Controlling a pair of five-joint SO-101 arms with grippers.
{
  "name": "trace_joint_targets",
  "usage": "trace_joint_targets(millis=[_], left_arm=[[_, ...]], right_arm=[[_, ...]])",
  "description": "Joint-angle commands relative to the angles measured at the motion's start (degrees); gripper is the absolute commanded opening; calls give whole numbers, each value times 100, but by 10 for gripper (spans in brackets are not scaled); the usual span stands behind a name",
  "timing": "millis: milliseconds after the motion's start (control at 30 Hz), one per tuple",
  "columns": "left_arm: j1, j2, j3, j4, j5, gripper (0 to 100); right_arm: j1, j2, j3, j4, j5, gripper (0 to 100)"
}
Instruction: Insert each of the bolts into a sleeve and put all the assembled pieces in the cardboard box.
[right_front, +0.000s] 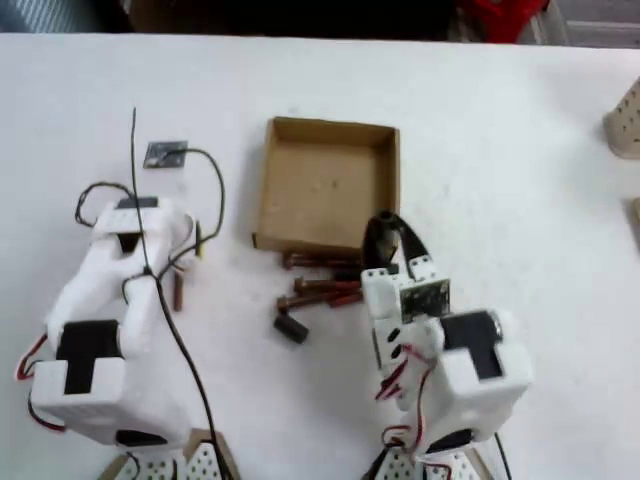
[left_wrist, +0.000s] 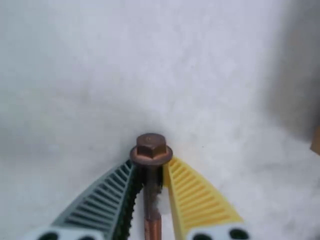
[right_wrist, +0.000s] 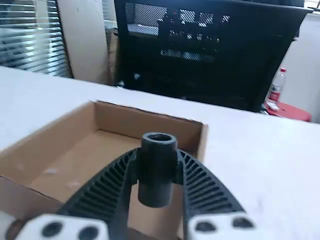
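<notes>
My left gripper (left_wrist: 150, 172) is shut on a copper bolt (left_wrist: 151, 150), its hex head just past the grey and yellow fingertips and close over the white table. In the high view this bolt (right_front: 178, 292) hangs below the left gripper (right_front: 192, 245), left of the cardboard box (right_front: 330, 125). My right gripper (right_wrist: 157, 175) is shut on a black sleeve (right_wrist: 157, 167), held upright with its bore facing up, at the near edge of the box (right_wrist: 150, 122). Several bolts (right_front: 320, 280) lie in front of the box. Another black sleeve (right_front: 291, 328) lies beside them.
A small grey plate (right_front: 165, 153) with a black cable lies behind the left arm. A beige perforated object (right_front: 625, 120) stands at the table's right edge. A black chair (right_wrist: 210, 50) stands beyond the table.
</notes>
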Motion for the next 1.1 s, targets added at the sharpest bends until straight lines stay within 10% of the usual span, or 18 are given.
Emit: trace_joint_targets(millis=[0, 1067], left_arm=[[-40, -295, -26, -114, -62, 20], [66, -303, 0, -114, -70, 20]], right_arm=[[-356, -699, 202, 277, -70, 16], [-2387, -505, 158, 1332, -334, 16]])
